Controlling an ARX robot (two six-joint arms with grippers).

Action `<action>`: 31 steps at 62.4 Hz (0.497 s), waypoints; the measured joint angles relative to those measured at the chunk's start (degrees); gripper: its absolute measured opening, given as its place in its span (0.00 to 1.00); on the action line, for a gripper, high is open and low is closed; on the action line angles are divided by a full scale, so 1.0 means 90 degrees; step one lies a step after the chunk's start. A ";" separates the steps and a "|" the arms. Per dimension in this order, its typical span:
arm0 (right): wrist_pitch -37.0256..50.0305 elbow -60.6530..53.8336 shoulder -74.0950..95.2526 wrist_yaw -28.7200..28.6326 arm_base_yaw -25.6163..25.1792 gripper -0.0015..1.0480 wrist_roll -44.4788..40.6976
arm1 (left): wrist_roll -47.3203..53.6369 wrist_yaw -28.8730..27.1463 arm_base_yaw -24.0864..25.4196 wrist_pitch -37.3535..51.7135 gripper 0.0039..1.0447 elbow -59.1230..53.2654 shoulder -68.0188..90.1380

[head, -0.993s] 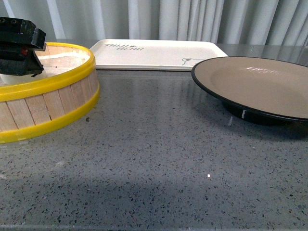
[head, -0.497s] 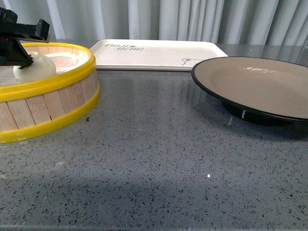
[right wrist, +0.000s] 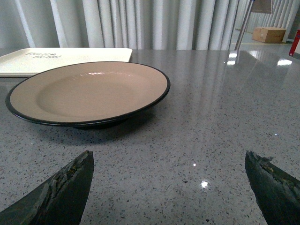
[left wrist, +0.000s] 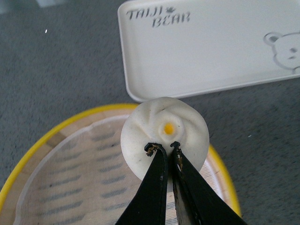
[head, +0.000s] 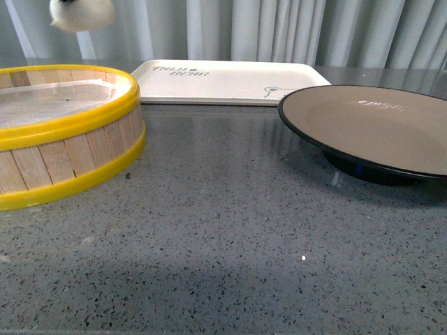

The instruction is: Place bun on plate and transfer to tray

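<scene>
The white pleated bun (left wrist: 164, 133) with a yellow dot on top hangs high above the steamer basket, pinched at the middle of its top by my left gripper (left wrist: 163, 147), which is shut on it. In the front view only the bun (head: 82, 14) shows at the top left, blurred. The brown black-rimmed plate (head: 363, 122) sits at the right, bare, and shows as the plate (right wrist: 89, 91) in the right wrist view. The cream tray (head: 230, 78) lies at the back; the tray (left wrist: 211, 47) also shows beyond the bun. My right gripper (right wrist: 171, 180) stands open low over the countertop, near the plate.
A yellow-rimmed wooden steamer basket (head: 66, 150) with a white liner stands at the left, directly under the bun. Grey speckled countertop (head: 230, 237) runs between basket and plate. Curtains hang behind the table.
My left gripper has lifted the bun out of the steamer basket, up to the top edge of the front view. The basket now holds only its liner.
</scene>
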 joint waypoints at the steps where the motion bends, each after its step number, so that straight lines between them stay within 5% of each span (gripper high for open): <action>1: 0.0000 0.0000 0.0000 0.0000 0.0000 0.92 0.0000 | 0.0002 -0.0019 -0.0051 -0.0010 0.03 0.0058 0.0012; 31: 0.0000 0.0000 0.0000 0.0000 0.0000 0.92 0.0000 | 0.0199 -0.0386 -0.2754 -0.0073 0.03 0.1520 0.1263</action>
